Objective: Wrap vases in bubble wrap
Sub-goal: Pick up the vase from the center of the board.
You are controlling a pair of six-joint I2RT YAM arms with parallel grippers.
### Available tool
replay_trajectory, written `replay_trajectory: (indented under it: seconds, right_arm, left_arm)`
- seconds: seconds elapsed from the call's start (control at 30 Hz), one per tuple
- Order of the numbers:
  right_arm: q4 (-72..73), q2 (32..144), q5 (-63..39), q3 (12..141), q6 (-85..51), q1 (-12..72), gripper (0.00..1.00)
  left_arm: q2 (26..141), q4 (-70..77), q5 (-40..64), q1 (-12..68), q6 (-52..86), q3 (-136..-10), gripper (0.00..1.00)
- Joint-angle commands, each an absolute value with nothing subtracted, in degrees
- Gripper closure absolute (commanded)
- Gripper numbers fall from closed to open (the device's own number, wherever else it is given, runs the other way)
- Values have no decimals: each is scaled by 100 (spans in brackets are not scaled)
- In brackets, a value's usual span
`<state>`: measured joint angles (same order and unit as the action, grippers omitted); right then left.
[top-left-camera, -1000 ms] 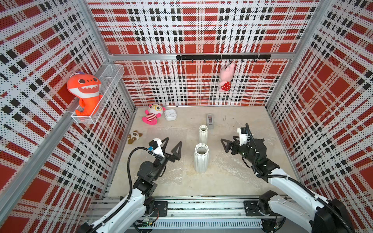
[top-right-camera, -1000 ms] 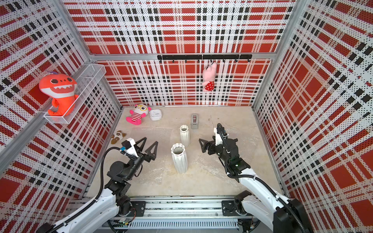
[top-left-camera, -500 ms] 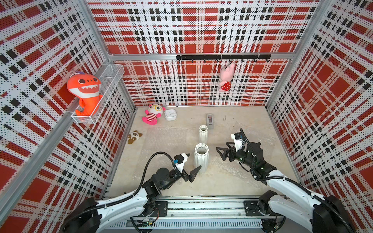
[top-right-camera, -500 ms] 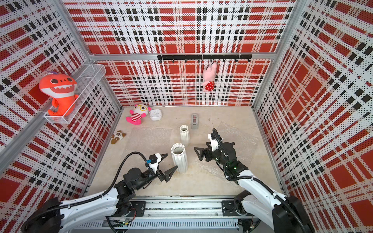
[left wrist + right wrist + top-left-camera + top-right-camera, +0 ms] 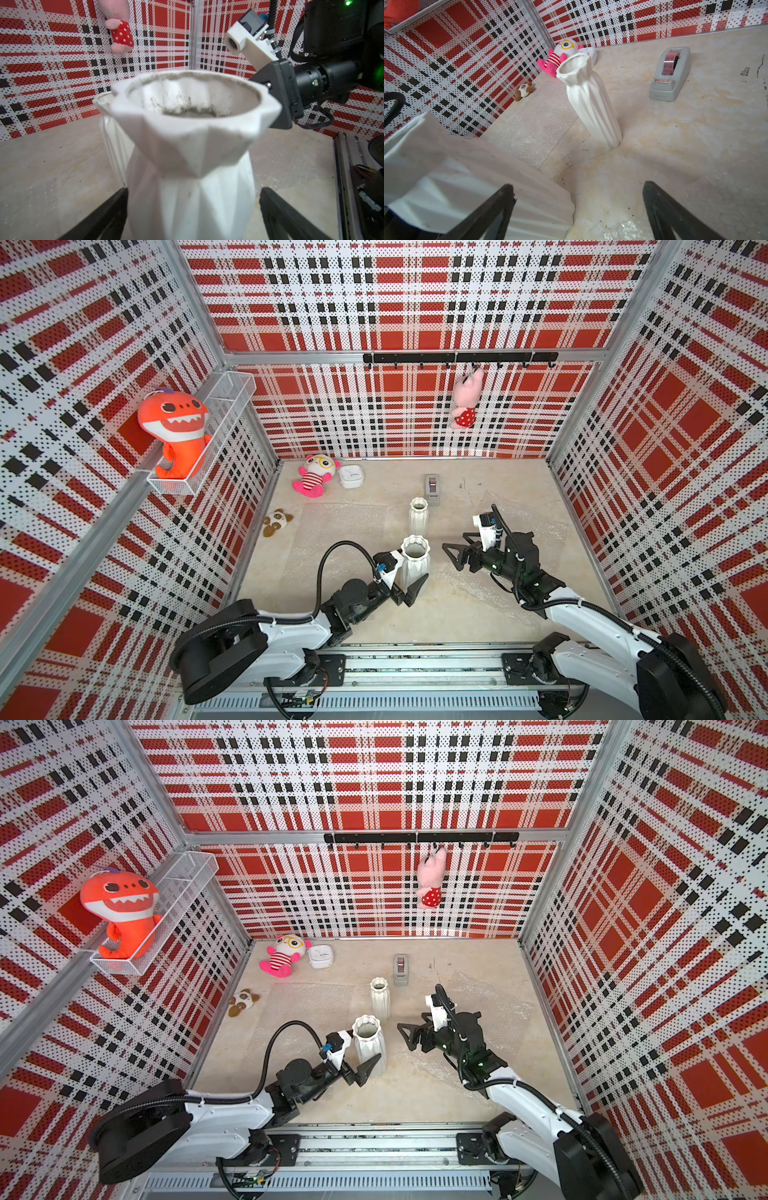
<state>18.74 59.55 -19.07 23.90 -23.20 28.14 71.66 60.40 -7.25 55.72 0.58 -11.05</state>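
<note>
Two white ribbed vases stand mid-floor in both top views: the larger vase nearer the arms, the smaller vase just behind it. My left gripper is open, its jaws straddling the larger vase's upper body. One finger is at its side, and a gap shows at the other. My right gripper hangs open just right of that vase, holding nothing. One bubble wrap sheet lies flat on the left. Another lies under the right arm.
A grey tape dispenser sits behind the smaller vase. A white box, a pink plush and a small brown and white plush lie at the back left. An orange shark fills a wall basket, and a pink pig hangs from hooks.
My left arm swung in from the left and dropped lower, bringing its open jaws around the larger vase. My right gripper came down and closer to that vase. Both vases stayed put.
</note>
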Motion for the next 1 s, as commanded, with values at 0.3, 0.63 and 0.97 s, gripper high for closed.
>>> replay_trajectory:
  seconds: [0.3, 0.63, 0.97]
  right_arm:
    - [1356, 5773, -1308, 2510, -2039, 2863, 0]
    - [-285, 6006, -462, 2988, -2021, 2862, 0]
    - [-2188, 6336, -132, 3427, -2562, 3020, 6]
  left_arm:
    - [7919, 6827, -694, 5604, -5, -1644, 18]
    - [7669, 6760, -370, 5520, 160, -1529, 40]
    - [7376, 6557, -387, 5520, 380, -1603, 57]
